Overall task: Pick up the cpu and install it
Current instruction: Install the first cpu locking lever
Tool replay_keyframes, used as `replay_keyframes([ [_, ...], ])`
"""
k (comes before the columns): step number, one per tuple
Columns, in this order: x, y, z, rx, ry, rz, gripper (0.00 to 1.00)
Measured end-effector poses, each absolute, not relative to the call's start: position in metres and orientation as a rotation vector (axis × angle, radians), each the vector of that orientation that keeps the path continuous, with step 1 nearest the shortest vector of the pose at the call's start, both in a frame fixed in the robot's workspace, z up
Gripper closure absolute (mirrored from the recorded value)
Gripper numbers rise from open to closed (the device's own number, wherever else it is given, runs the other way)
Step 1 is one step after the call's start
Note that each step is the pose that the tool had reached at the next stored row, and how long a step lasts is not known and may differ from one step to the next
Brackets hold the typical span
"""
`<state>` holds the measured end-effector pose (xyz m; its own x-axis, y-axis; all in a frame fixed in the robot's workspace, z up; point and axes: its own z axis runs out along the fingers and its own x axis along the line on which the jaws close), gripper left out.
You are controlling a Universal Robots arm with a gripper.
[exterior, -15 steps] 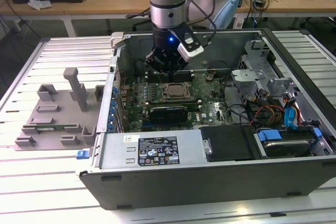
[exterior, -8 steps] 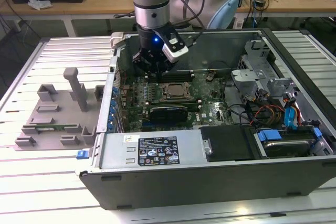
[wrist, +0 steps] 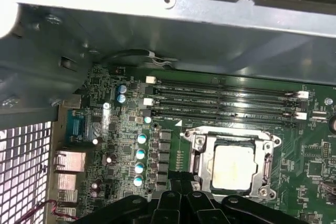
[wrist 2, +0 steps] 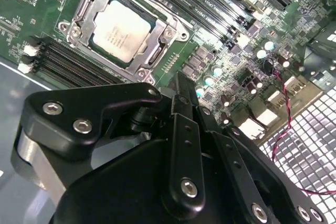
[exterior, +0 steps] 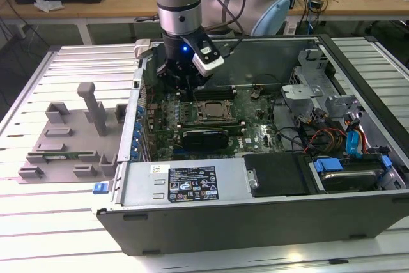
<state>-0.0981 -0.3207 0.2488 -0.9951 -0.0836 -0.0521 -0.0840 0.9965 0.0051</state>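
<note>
The cpu, a flat square chip with a silver-grey top, lies inside the metal-framed socket on the green motherboard; it shows in both wrist views. In the exterior view my gripper hangs low inside the open computer case, just to the exterior view's left of the socket. Its black fingers come together at their tips and hold nothing. The fingertips hover over the board beside the socket's corner, apart from the chip.
Black memory slots run beside the socket, near the case wall. A power supply, a drive cage and cables crowd the case. A grey fixture tray sits outside on the slatted table, at the exterior view's left.
</note>
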Motion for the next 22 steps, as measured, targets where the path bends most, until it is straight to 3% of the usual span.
replay_keyframes([
  [7,-0.098,-0.321,0.271,-0.13,3.087,0.011,0.89],
  [16,-0.109,-0.32,0.271,-0.129,3.086,0.031,0.89],
  [18,-0.112,-0.32,0.271,-0.129,3.085,0.056,0.89],
  [20,-0.113,-0.32,0.271,-0.127,3.082,0.12,0.89],
  [22,-0.114,-0.32,0.271,-0.126,3.081,0.126,0.89],
])
